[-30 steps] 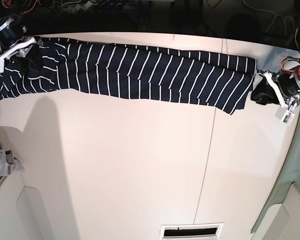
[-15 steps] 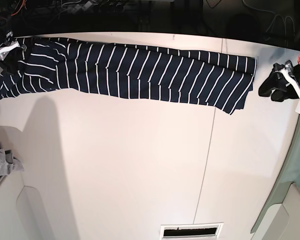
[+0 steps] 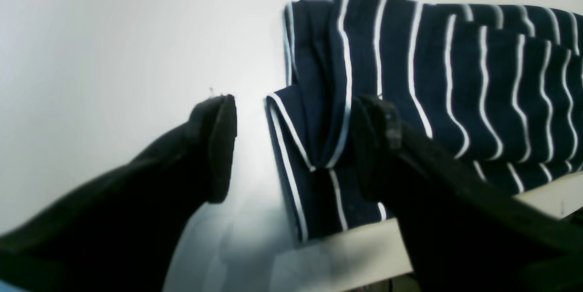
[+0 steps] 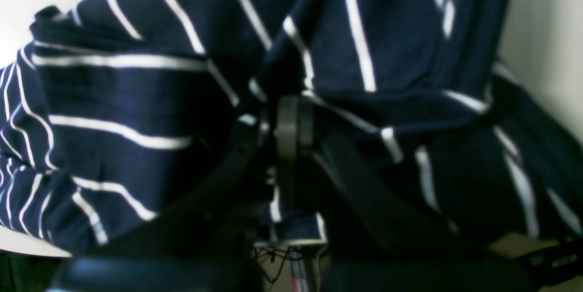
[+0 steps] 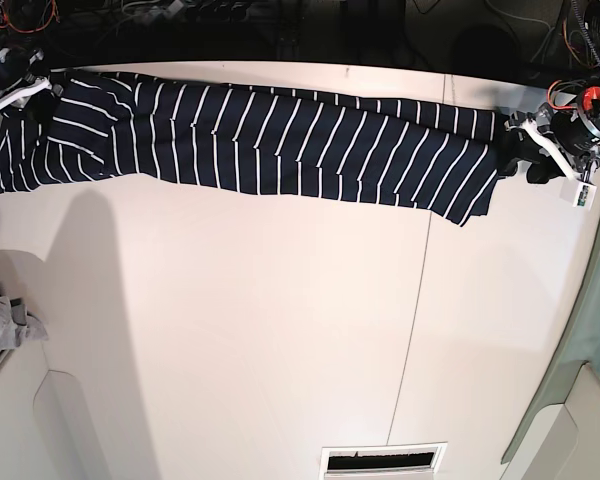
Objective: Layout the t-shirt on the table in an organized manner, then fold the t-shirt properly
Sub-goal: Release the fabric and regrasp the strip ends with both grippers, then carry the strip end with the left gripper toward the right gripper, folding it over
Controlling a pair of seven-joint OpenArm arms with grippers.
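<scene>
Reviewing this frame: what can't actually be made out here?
- Right wrist view: the right gripper is buried in blurred t-shirt folds; how much fabric it pinches is hidden.
- Base view: that gripper sits at the left frame edge, mostly cut off.
- Base view: the left gripper is too small to read its opening.

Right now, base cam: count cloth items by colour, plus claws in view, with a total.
Navy striped cloth: 1, the t-shirt, stretched along the far edge of the table
Grey cloth: 1, the small grey cloth at the view's left edge
Claws: 2, the left claw and the right claw, one at each end of the shirt
Total: 4
</scene>
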